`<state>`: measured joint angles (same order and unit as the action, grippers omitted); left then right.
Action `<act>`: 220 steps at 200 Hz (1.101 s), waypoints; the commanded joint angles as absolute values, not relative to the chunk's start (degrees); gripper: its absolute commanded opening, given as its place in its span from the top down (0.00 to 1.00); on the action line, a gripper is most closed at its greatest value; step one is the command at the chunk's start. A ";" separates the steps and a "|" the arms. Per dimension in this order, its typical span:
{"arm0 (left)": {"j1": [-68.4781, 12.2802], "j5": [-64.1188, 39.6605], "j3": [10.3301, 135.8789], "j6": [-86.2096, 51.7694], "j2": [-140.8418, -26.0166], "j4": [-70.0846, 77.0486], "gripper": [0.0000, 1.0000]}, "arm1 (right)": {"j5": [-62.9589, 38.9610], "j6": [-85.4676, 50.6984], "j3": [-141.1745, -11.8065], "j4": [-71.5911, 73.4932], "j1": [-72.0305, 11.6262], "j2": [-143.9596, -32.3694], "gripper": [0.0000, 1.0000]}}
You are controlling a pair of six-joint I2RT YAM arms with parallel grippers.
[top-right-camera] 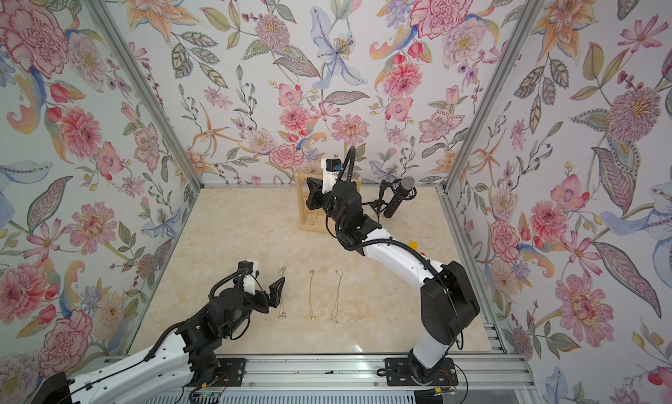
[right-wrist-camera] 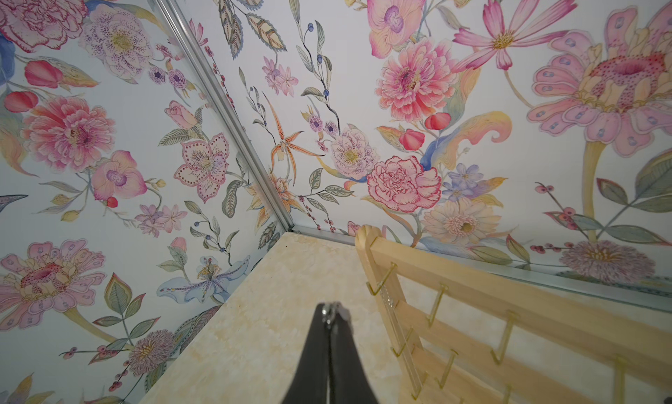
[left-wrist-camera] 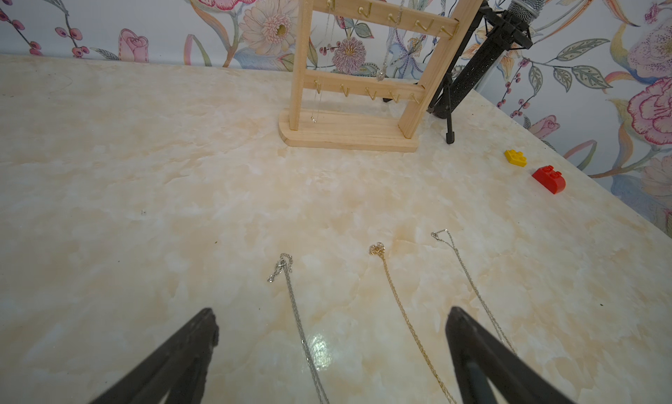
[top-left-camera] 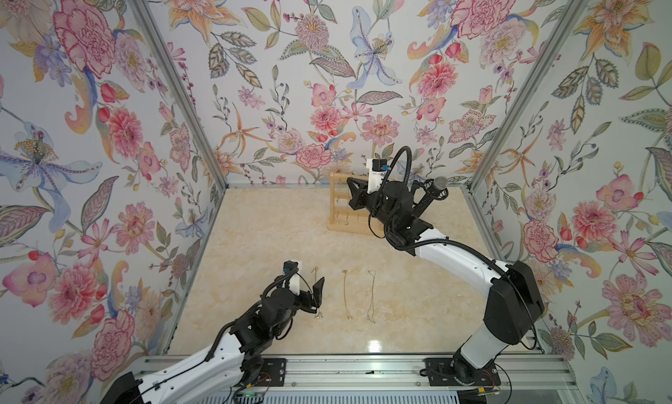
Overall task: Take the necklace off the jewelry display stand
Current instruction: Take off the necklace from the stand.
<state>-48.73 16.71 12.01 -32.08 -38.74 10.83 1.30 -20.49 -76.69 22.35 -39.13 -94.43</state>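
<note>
The light wooden jewelry display stand (top-left-camera: 340, 216) (top-right-camera: 303, 209) (left-wrist-camera: 345, 133) stands at the back of the marble table. Thin chains hang from its hooks; one (left-wrist-camera: 381, 69) hangs from an upper hook and another (right-wrist-camera: 390, 304) beside the left post. My right gripper (right-wrist-camera: 331, 307) (top-left-camera: 352, 187) is shut beside the top of that post. A small silvery piece of necklace (right-wrist-camera: 331, 314) is pinched at its tips; the rest is hidden. My left gripper (left-wrist-camera: 331, 311) (top-left-camera: 315, 296) is open low over the front of the table, holding nothing.
Three necklaces lie side by side at the front: silver (left-wrist-camera: 291, 293), gold (left-wrist-camera: 396, 293) and silver (left-wrist-camera: 469, 275). A black microphone on a tripod (top-left-camera: 434, 191) (left-wrist-camera: 509, 31) stands right of the stand. Yellow (left-wrist-camera: 515, 157) and red (left-wrist-camera: 549, 178) bricks lie near the right wall.
</note>
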 commanded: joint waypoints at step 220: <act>-48.12 17.75 14.76 -32.88 -38.49 9.96 0.01 | -15.92 -21.87 -53.17 0.09 -27.87 -52.96 1.00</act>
